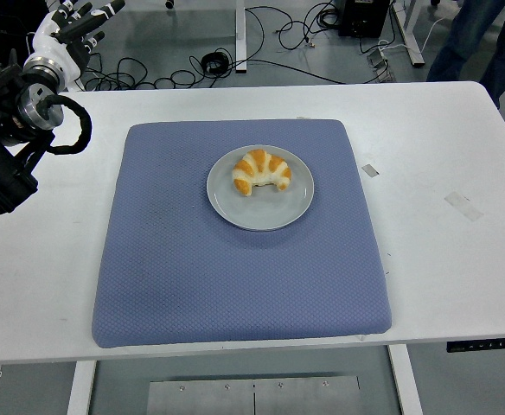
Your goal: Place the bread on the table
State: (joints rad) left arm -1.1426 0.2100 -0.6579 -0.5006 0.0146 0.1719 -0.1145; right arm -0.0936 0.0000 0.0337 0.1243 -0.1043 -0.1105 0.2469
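A golden croissant [260,172] lies on a round grey plate [260,212] near the middle of a blue mat [235,268] on the white table [443,251]. My left arm comes in at the upper left edge, and its hand [79,26] is raised beyond the table's far left corner with the fingers spread, holding nothing. It is well away from the croissant. My right arm is out of view.
Bits of tape [463,205] lie on the table right of the mat. Cables [209,65] lie on the floor behind the table. A person's legs [486,39] stand at the top right.
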